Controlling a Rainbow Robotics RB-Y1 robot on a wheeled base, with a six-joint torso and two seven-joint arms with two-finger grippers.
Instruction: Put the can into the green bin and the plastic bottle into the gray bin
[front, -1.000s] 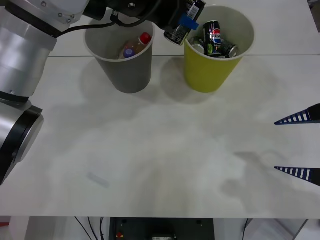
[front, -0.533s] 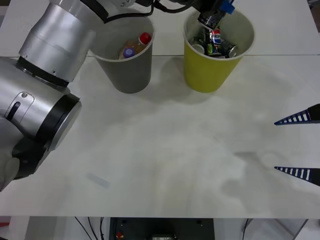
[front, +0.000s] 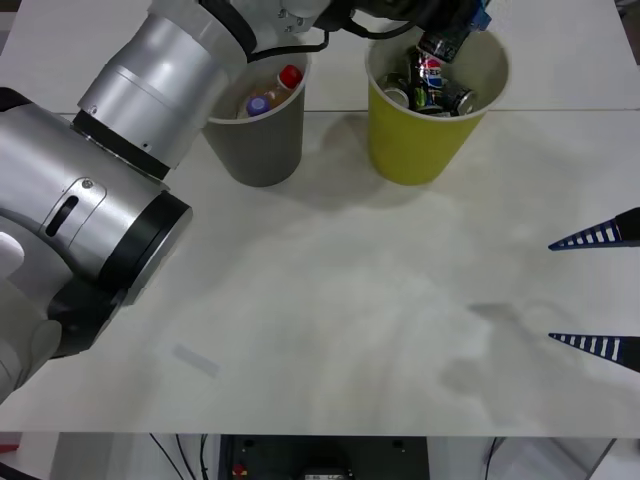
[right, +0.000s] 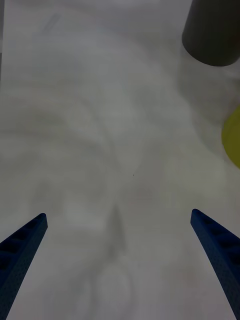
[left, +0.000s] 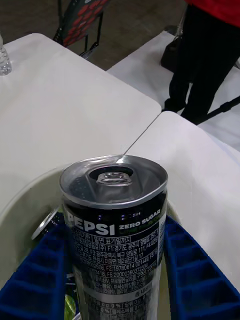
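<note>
My left gripper (front: 446, 34) reaches over the far rim of the green bin (front: 415, 150) and is opening around a black Pepsi Zero Sugar can (front: 436, 46). The left wrist view shows that can (left: 115, 225) upright between my blue fingers (left: 35, 280), above the bin's pale inner wall (left: 22, 200). Several other cans lie inside, one with a Pepsi label (front: 429, 78) and a silvery one (front: 394, 95). The gray bin (front: 255, 150) holds a red-capped plastic bottle (front: 289, 78) and a purple-capped one (front: 258, 103). My right gripper (front: 552, 292) is open at the right edge.
My left arm's big silver links (front: 150, 130) stretch across the table's left side and over the gray bin. The two bins stand side by side at the back. The right wrist view shows bare tabletop (right: 115, 150) with the gray bin (right: 212, 32) and green bin (right: 232, 135) beyond.
My left arm has swung right with the Pepsi can, from the gap between the bins to above the green bin's inside. The right gripper has not moved.
</note>
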